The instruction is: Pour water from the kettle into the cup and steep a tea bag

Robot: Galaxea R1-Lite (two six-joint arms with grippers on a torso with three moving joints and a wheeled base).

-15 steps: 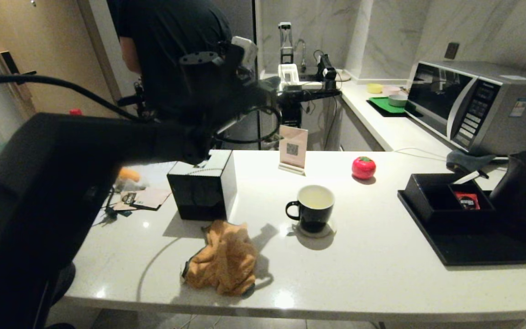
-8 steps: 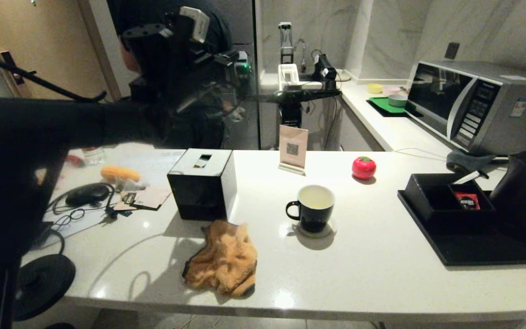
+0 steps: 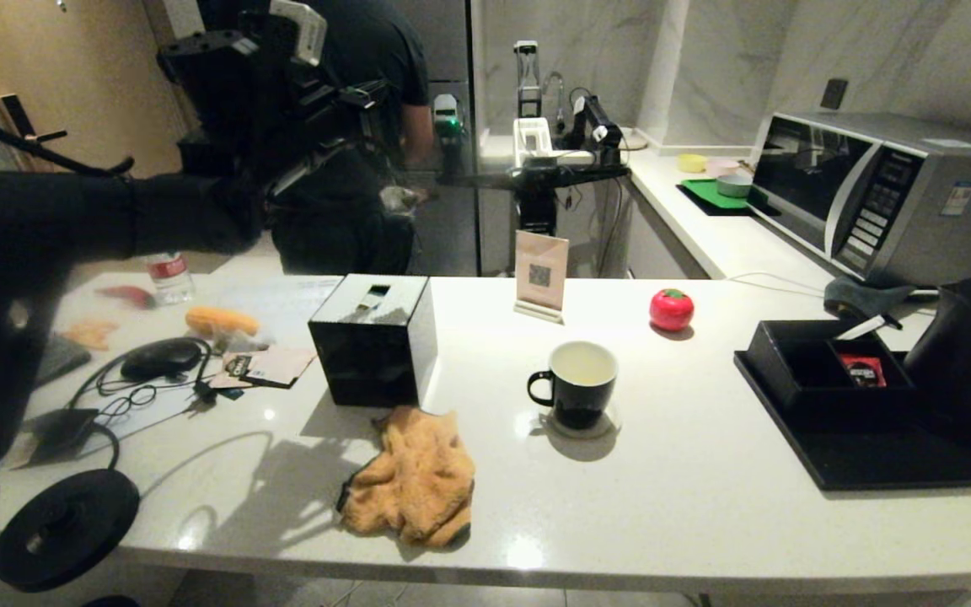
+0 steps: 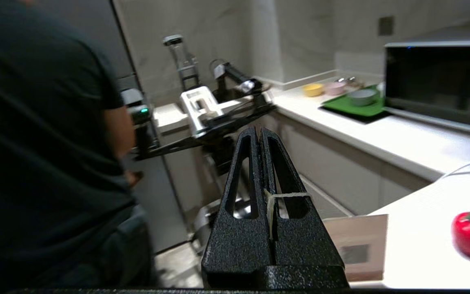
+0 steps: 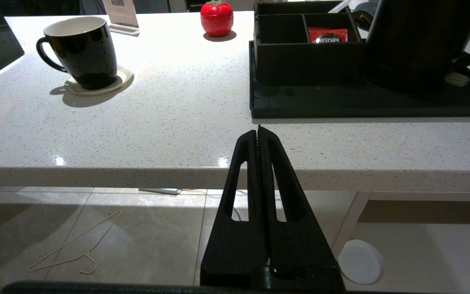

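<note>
The kettle [image 3: 970,358] on the black tray [image 3: 873,464], at my right, looks heavy and rigid; I'd take its handle. The cup [image 3: 576,384] sits mid-counter. My left gripper [image 4: 259,134] is pressed together, raised well clear.

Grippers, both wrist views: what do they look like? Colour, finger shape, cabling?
Left gripper and right gripper match: matte black, grainy finish, two tapered fingers each with a long slot. The left has a thin pale string across one finger. In the head view the left arm is black, with a black cable.
</note>
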